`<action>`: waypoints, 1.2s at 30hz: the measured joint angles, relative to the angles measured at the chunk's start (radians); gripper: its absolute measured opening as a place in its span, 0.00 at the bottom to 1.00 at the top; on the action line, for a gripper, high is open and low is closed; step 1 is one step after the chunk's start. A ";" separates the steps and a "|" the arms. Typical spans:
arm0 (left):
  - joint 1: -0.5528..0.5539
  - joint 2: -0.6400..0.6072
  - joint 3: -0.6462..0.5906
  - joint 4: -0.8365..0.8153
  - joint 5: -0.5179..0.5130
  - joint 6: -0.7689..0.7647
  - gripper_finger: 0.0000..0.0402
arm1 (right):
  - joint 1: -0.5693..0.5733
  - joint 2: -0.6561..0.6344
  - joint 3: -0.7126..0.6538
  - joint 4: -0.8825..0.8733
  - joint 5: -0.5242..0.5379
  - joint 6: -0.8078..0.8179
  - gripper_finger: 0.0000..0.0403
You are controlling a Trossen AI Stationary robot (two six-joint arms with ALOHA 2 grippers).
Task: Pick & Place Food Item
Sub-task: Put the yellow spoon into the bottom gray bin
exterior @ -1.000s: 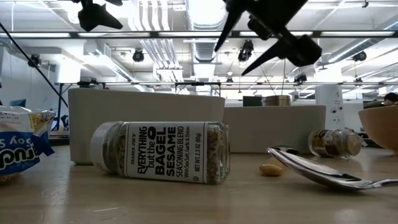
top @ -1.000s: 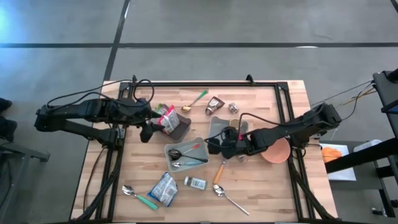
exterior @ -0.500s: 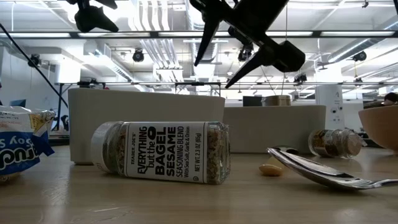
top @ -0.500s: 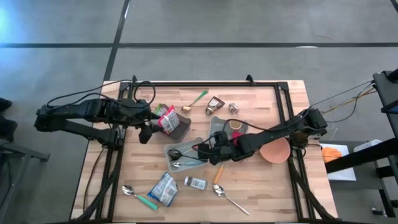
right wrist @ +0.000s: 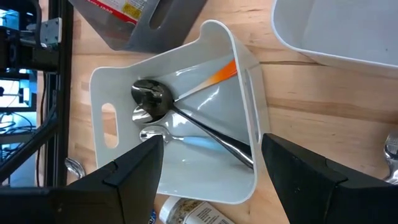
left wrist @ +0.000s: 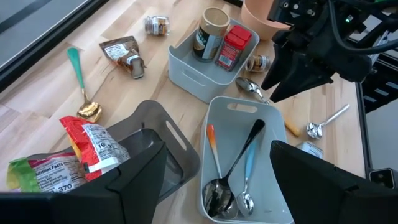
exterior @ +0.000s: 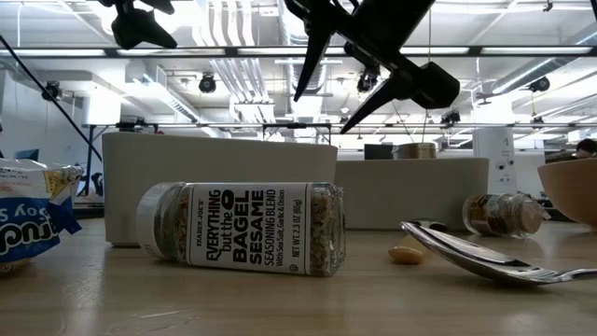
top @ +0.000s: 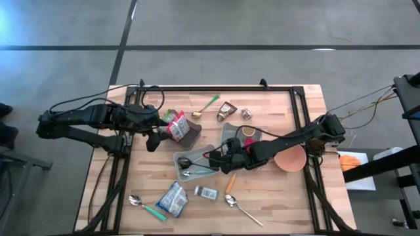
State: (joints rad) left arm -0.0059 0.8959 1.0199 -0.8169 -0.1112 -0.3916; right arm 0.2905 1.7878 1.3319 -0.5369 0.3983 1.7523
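Seasoning jar (exterior: 242, 228) (lying sideways) before bins (exterior: 219, 187)

seasoning jar (exterior: 241, 228): "everything but the bagel sesame"

A grey floor (top: 210, 26) crossed by dark seam lines fills the upper frame of the high view — while the low view shows ceiling light strips (exterior: 233, 51) and ducting overhead.

Pale wood table (top: 275, 196) (matt); glossy metal spoons (right wrist: 186, 118).
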 joint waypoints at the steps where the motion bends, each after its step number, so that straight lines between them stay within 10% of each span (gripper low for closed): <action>1: 0.000 0.000 0.000 0.000 0.000 0.000 0.73 | 0.000 0.000 0.000 0.000 0.001 0.000 0.67; 36: 0.000 0.000 0.000 -0.039 0.000 0.003 0.73 | 0.006 0.087 0.008 -0.007 -0.055 0.134 0.67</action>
State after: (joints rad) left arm -0.0055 0.8955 1.0199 -0.8556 -0.1112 -0.3885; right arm 0.2966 1.8743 1.3397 -0.5438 0.3436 1.8863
